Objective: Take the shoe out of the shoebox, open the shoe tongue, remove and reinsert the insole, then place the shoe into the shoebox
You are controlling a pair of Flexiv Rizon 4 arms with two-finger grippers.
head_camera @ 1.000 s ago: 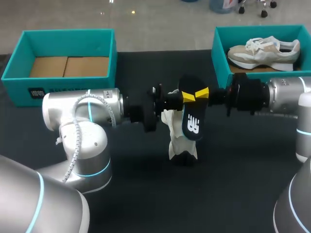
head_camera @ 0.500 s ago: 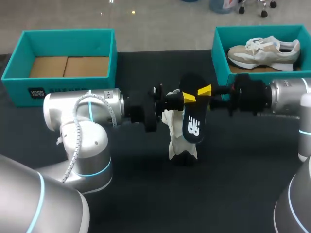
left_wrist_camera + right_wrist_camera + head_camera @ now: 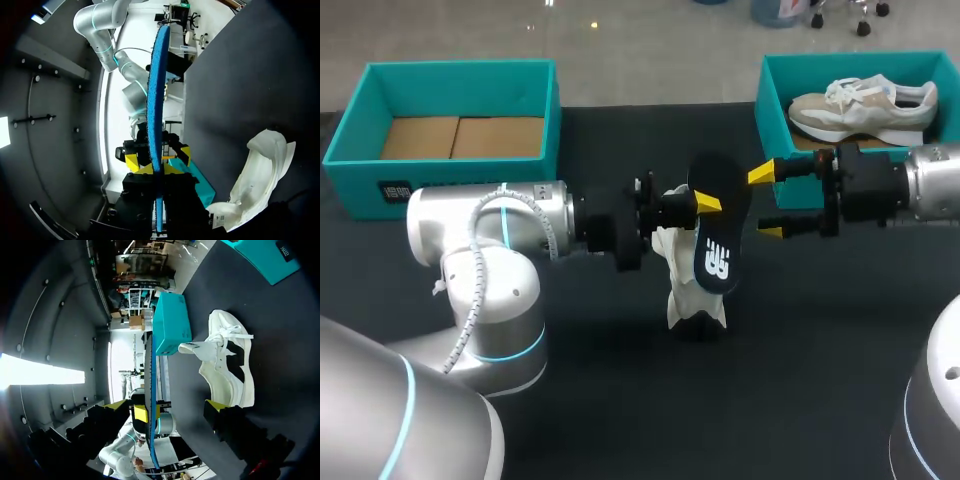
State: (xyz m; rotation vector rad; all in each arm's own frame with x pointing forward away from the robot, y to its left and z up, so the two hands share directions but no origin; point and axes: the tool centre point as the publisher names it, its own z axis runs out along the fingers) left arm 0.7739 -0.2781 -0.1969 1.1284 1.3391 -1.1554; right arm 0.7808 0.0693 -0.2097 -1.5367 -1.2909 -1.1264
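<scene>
**Insole pinched in left fingers; right fingers wide open beside it**

Head view, centre of frame: black insole [image 3: 718, 225] with white logo, up in the air, standing on end, slightly tilted. Clamped near its upper part by the left fingers [image 3: 708, 203], arm in from the left edge. Fingers almost closed, one on each face, only the insole's thickness between them.

Just right of the insole: right fingers [image 3: 761, 174], arm in from the right edge. Spread wide, nothing held, both yellow tips short of the insole's edge, no contact.

Directly under the insole, lower centre: white shoe [image 3: 692, 290] on the dark desk [image 3: 570, 400]. Posture hard to read from above. No finger on it.

Upper left: teal shoebox [image 3: 460, 75], brown card floor showing. Upper right: second teal shoebox [image 3: 775, 110], beige sneaker [image 3: 865, 105] lying inside.

Left wrist view: insole [image 3: 159, 90] edge-on, blue underside, running straight out from between the left fingers [image 3: 148, 170]. White shoe [image 3: 260, 175] off to one side of the fingers, down on the desk.

Right wrist view: right fingers [image 3: 217, 410] far apart. Insole [image 3: 149, 380] edge-on ahead of the gap, nearer one finger, clear of both. White shoe [image 3: 225, 365] on the desk out ahead of the other finger.
</scene>
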